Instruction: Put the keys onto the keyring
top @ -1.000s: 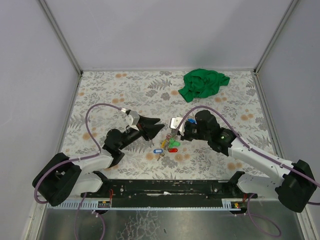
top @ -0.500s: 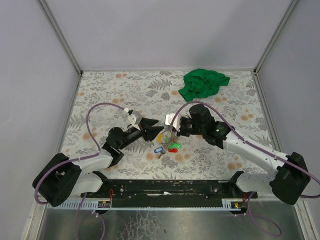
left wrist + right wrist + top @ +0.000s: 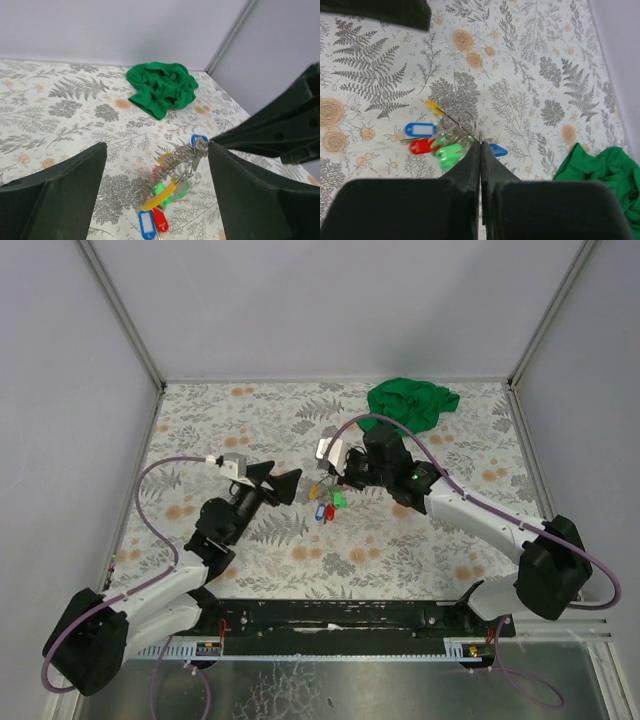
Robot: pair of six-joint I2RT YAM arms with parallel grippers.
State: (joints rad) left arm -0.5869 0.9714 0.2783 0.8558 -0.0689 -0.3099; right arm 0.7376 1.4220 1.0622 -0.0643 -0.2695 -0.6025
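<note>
My right gripper (image 3: pixel 480 143) is shut on the keyring (image 3: pixel 462 123), a thin silvery wire loop, pinching it at the fingertips. The keys hang bunched from the ring: blue (image 3: pixel 420 129), red (image 3: pixel 422 146), green (image 3: pixel 451 150), yellow (image 3: pixel 434 106) and a second blue (image 3: pixel 497 150). From above, the bunch of keys (image 3: pixel 325 504) dangles just left of my right gripper (image 3: pixel 334 483). My left gripper (image 3: pixel 290 487) stands open a little to the left of the keys, holding nothing. In the left wrist view the keyring (image 3: pixel 176 159) and keys (image 3: pixel 159 195) hang ahead between my left gripper's (image 3: pixel 156 149) spread fingers (image 3: pixel 55 200).
A crumpled green cloth (image 3: pixel 410 405) lies at the back right of the flower-patterned table (image 3: pixel 220 420); it also shows as the cloth (image 3: pixel 162 92) beyond the keys. Grey walls with metal corner posts enclose the table on three sides.
My left gripper has opened wide and drawn back to the left. My right gripper, still shut, has carried the keyring with the keys up and toward the back left.
</note>
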